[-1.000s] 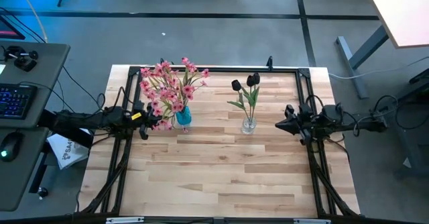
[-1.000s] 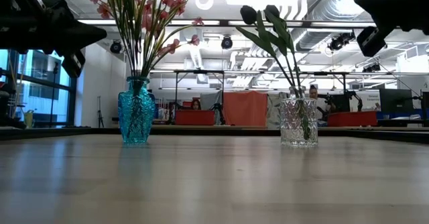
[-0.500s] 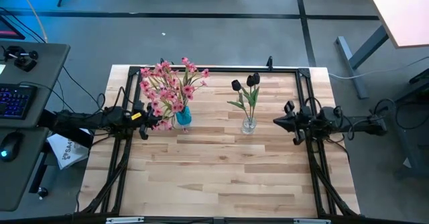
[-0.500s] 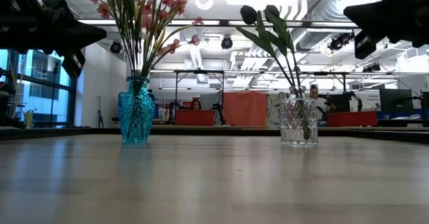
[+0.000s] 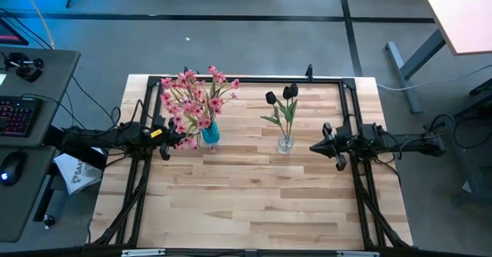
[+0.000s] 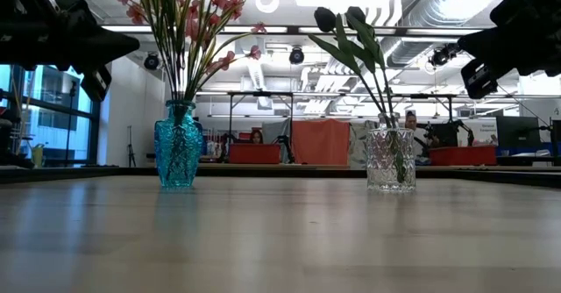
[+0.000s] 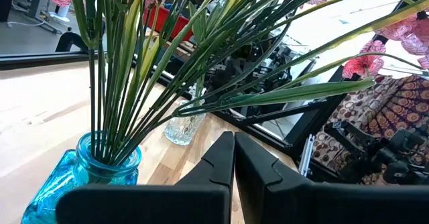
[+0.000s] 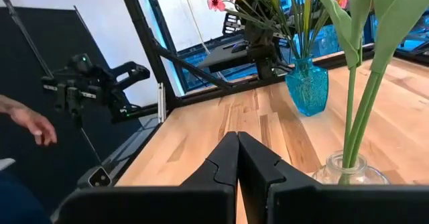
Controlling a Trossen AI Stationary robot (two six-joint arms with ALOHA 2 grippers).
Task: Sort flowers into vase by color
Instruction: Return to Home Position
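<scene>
Several sprays of pink flowers (image 5: 192, 99) stand with their stems in a blue glass vase (image 5: 209, 134) on the table's far left. Near-black tulips (image 5: 282, 95) with green leaves stand in a clear glass vase (image 5: 285, 143) at the far middle. My left gripper (image 5: 184, 139) is shut, level above the table's left edge, just left of the blue vase (image 7: 80, 177). My right gripper (image 5: 314, 146) is shut, level at the right edge, just right of the clear vase (image 8: 352, 174). Neither holds anything.
A black frame (image 5: 254, 80) runs along the far edge and both sides of the wooden table (image 5: 246, 203). The near half of the table is bare wood. A desk with keyboard and mouse (image 5: 15, 118) stands left of the table. A person's hand (image 8: 30, 127) shows beyond the table.
My right gripper has sunk a little and moved toward the table's near edge, rolling slightly about its own axis, still shut. The left gripper and both vases have kept still.
</scene>
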